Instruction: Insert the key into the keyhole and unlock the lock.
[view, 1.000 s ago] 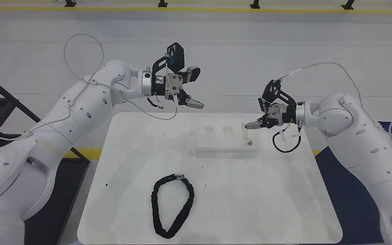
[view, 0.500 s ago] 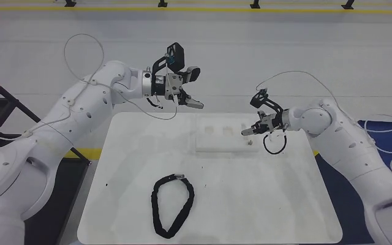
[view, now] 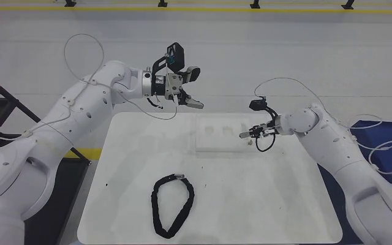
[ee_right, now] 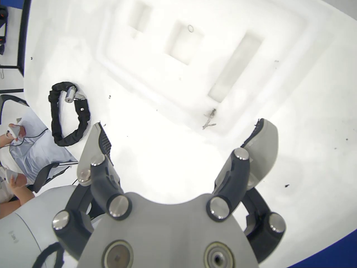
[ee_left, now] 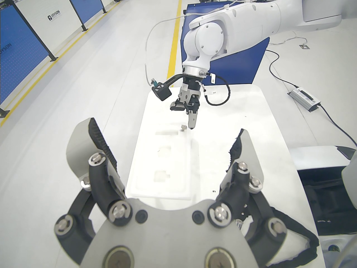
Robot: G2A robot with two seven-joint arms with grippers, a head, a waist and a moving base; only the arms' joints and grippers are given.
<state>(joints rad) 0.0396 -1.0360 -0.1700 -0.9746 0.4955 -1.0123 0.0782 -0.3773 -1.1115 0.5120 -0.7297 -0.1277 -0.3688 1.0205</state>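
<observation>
A small metal key (view: 250,141) lies on the right end of a white foam tray (view: 214,146); it also shows as the key (ee_right: 209,119) and the key (ee_left: 182,127). My right gripper (view: 246,132) hovers open just above and beside the key, fingers spread, as the right gripper (ee_right: 180,129) also shows. A black fabric-covered chain lock (view: 173,205) lies looped on the table near the front, its silver lock body (ee_right: 71,94) at the top of the loop. My left gripper (view: 191,101) hangs open and empty behind the tray's left end, seen as the left gripper (ee_left: 167,138).
The white table (view: 275,202) has bare room right of the chain. The foam tray (ee_right: 279,37) has several shallow recesses; a small ring (ee_right: 190,28) lies in one. A blue cabinet (ee_left: 237,65) stands beyond the table's right side.
My right gripper has swung left and down over the tray's right end, closer to the key, with its wrist turned. The left arm, the key and the chain have not moved.
</observation>
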